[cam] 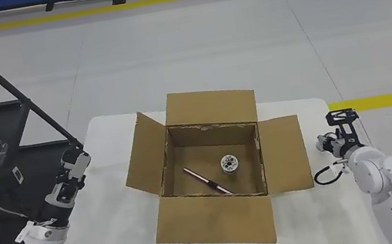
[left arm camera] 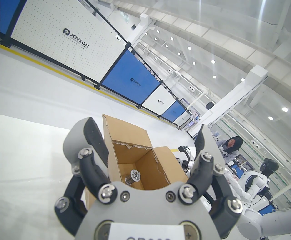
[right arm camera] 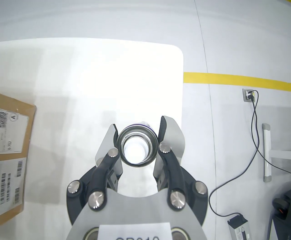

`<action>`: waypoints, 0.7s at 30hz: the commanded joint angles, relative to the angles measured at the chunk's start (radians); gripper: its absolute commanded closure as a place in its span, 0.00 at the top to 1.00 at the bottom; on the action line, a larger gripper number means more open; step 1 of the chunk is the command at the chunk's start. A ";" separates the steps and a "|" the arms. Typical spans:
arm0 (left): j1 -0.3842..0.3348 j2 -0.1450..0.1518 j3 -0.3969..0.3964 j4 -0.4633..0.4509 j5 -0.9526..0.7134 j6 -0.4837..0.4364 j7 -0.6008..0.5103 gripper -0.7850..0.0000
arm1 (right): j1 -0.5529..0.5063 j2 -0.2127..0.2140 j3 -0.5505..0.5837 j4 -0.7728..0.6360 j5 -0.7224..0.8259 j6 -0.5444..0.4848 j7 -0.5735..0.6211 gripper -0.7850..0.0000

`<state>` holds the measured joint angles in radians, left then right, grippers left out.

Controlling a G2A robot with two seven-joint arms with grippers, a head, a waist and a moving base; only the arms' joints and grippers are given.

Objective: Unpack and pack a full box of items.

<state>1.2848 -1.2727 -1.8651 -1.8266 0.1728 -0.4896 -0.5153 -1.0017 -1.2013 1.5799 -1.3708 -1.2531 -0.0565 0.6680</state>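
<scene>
Cardboard box point(cam: 213, 222) point(left arm camera: 127, 136) point(right arm camera: 13, 159) sits open in the middle of the white bench point(cam: 116, 205) point(left arm camera: 27, 147) point(right arm camera: 91, 79), all four flaps folded outward. On its floor lie two things, near each other but apart: a small round metal part point(cam: 229, 164) point(left arm camera: 133, 176) toward the far wall and a slim dark rod point(cam: 207, 180) lying aslant beside it.

To the box's left, the left gripper point(cam: 76, 161) point(left arm camera: 146, 129) hangs over the bench and points at the box, its jaws spread wide with nothing between them.

At the bench's right end, just beyond the right flap, the right gripper point(cam: 341, 125) point(right arm camera: 138, 127) is held nearly level, its jaws clamped on either side of a metal cylinder point(right arm camera: 138, 131) seen end-on with its bright rim uppermost. Whether the cylinder's lower end touches the bench cannot be told.

On the floor past the bench's right corner runs a yellow line point(cam: 387, 99) point(right arm camera: 236, 80).
</scene>
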 commanded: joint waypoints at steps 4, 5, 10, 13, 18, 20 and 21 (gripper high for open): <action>0.000 0.000 0.000 0.000 0.000 0.000 0.000 1.00 | 0.001 0.002 0.004 0.034 0.030 -0.023 0.005 0.23; 0.000 0.000 0.000 0.000 0.000 0.000 0.000 1.00 | 0.002 0.003 0.004 0.038 0.034 -0.027 0.006 0.28; 0.000 0.000 0.000 0.000 0.000 0.000 0.000 1.00 | -0.001 0.005 0.007 0.037 0.056 -0.030 -0.001 1.00; 0.000 0.000 0.000 0.000 0.000 0.000 0.000 1.00 | -0.020 0.006 0.017 -0.008 0.067 -0.025 -0.030 1.00; 0.000 0.000 0.000 0.000 0.000 0.000 0.000 1.00 | -0.044 0.015 0.055 -0.159 0.040 -0.004 -0.014 1.00; 0.000 0.000 0.000 0.000 0.000 0.000 0.000 1.00 | -0.044 0.018 0.067 -0.254 0.034 0.004 -0.016 1.00; 0.000 0.000 0.000 0.000 0.000 0.000 0.000 1.00 | -0.046 0.019 0.070 -0.298 0.028 0.010 -0.013 1.00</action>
<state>1.2848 -1.2727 -1.8651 -1.8266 0.1728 -0.4896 -0.5153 -1.0471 -1.1831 1.6477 -1.6186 -1.2212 -0.0504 0.6540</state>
